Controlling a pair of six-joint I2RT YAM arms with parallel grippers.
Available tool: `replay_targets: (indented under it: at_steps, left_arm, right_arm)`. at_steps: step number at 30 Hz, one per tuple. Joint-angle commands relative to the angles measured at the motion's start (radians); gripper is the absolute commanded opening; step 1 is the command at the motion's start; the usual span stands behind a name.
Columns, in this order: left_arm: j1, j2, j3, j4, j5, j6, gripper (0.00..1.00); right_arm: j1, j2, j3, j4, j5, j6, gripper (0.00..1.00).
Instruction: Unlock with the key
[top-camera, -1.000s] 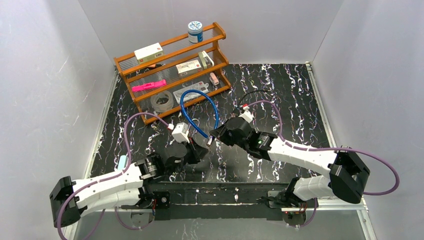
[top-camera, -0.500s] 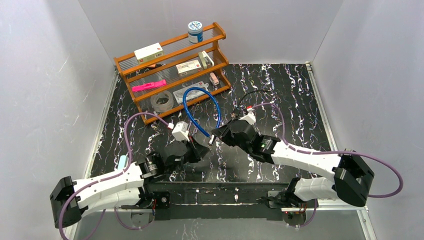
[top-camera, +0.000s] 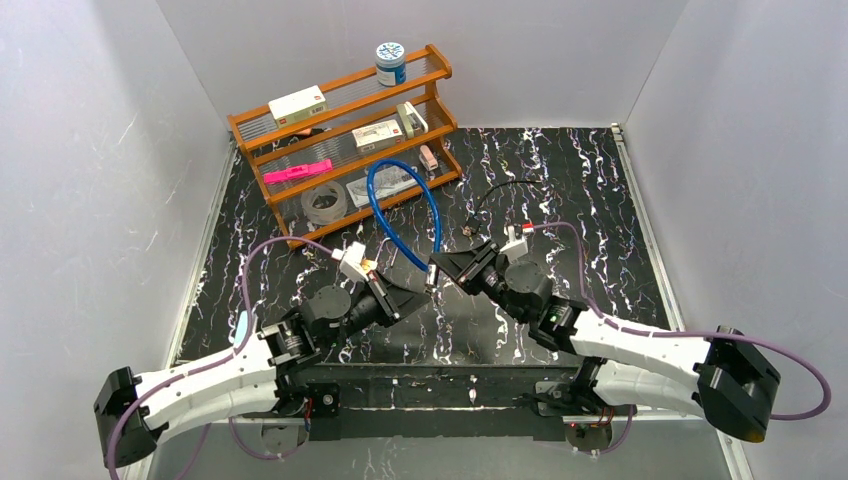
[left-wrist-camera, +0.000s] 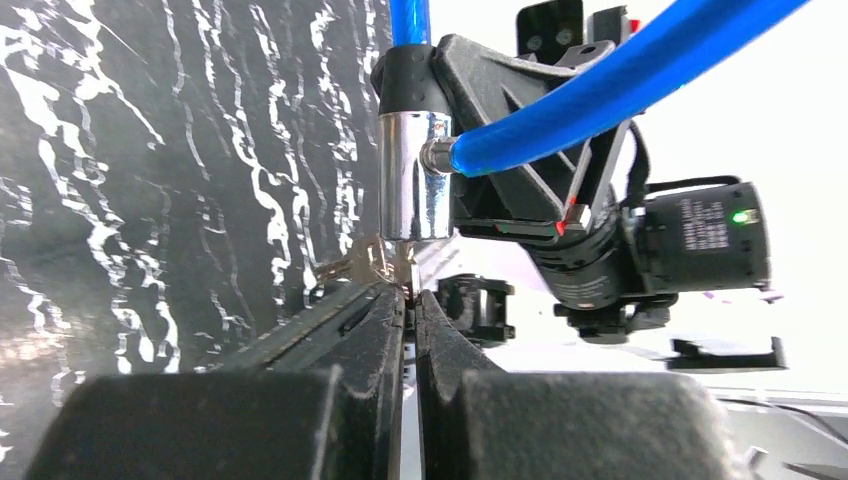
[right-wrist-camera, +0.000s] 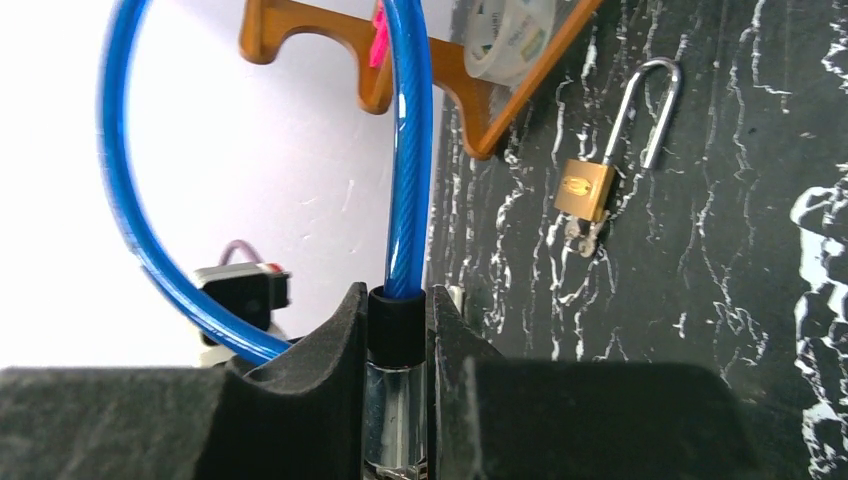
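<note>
Since a second ago the cable lock (right-wrist-camera: 408, 150) has tipped its blue loop up-frame; my right gripper (right-wrist-camera: 398, 300) clamps its barrel (left-wrist-camera: 408, 180), vertical in my left wrist view, and my left gripper (left-wrist-camera: 410, 298), pinched on the key (left-wrist-camera: 362, 266), sits just below the barrel's lower end.

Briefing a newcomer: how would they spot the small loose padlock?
On the black marbled table, near the foot of the wooden rack, lies a brass padlock. Unlike the blue cable lock in the right gripper, it is gold-coloured with a long steel shackle.
</note>
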Motion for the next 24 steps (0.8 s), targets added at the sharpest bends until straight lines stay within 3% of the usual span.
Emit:
replay_targets:
  at_steps: [1, 5, 8, 24]
  left_arm:
    - [0.014, 0.000, -0.034, 0.197, 0.040, -0.148, 0.00]
    - [0.014, 0.016, -0.042, 0.258, 0.059, -0.194, 0.00]
    - [0.014, 0.015, -0.018, 0.196, 0.048, -0.163, 0.00]
    - [0.014, -0.002, 0.122, -0.137, -0.119, 0.123, 0.00]
  right_arm:
    - [0.013, -0.054, -0.040, 0.351, -0.080, 0.040, 0.01]
    - [0.013, -0.070, -0.061, 0.413, -0.080, 0.044, 0.01]
    - [0.013, -0.077, -0.053, 0.386, -0.080, 0.038, 0.01]
    - [0.013, -0.055, 0.122, -0.157, 0.001, -0.001, 0.01]
